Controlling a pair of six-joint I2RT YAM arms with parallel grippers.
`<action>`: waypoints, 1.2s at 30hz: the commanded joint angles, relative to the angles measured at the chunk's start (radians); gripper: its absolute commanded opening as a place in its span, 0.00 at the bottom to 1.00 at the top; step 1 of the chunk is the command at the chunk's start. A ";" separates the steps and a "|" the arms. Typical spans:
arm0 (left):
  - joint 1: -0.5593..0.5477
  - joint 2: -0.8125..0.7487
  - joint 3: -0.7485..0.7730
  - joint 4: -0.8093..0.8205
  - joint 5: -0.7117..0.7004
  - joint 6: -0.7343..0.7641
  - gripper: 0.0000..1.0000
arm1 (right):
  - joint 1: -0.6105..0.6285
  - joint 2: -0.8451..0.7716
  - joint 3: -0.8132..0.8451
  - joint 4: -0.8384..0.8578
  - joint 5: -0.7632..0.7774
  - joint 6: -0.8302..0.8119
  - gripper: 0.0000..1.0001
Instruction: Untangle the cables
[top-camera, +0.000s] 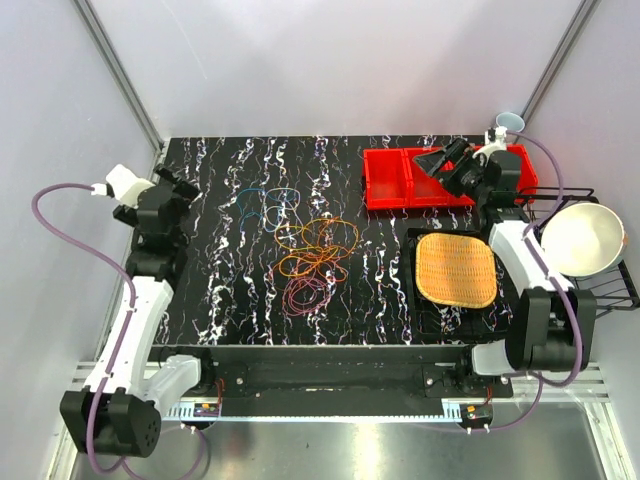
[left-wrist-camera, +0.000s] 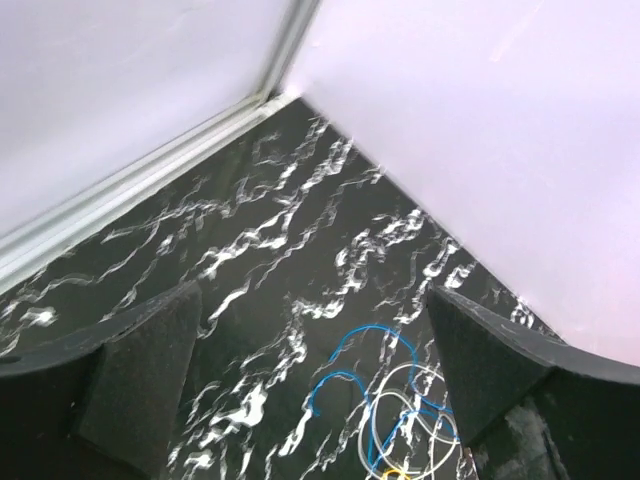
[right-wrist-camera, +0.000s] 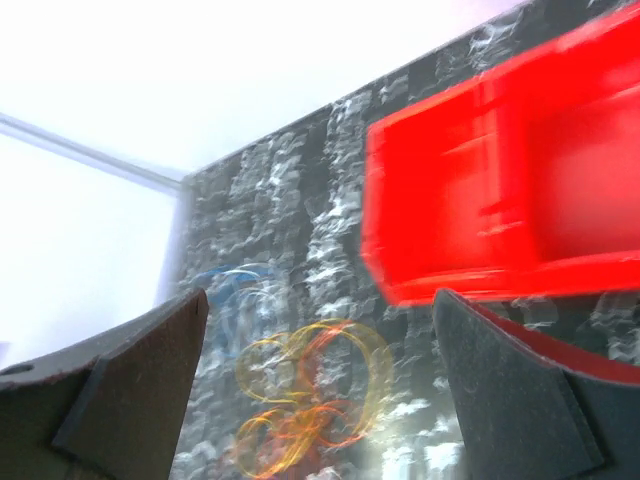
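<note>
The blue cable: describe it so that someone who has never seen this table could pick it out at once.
Start at the black marbled table, then find the heap of looping cables near its middle. The blue cable lies at the heap's far-left corner, on the side away from the red bins. It alone is blue; the loop beside it is white, and those nearer the front are yellow-orange, orange-red and pink.

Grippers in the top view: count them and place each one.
2. The left gripper hangs open over the left edge of the table; the right gripper hangs open over the red bins at the far right. None appears hidden.
</note>
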 joint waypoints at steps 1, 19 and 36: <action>0.042 0.025 0.056 -0.266 0.143 -0.083 0.99 | -0.035 0.112 -0.017 0.302 -0.414 0.478 1.00; -0.347 0.191 0.116 -0.511 0.285 0.021 0.89 | 0.327 0.106 0.448 -0.591 0.132 -0.125 1.00; -0.464 0.317 -0.138 -0.257 0.499 -0.301 0.68 | 0.232 0.016 0.065 -0.370 -0.179 0.023 1.00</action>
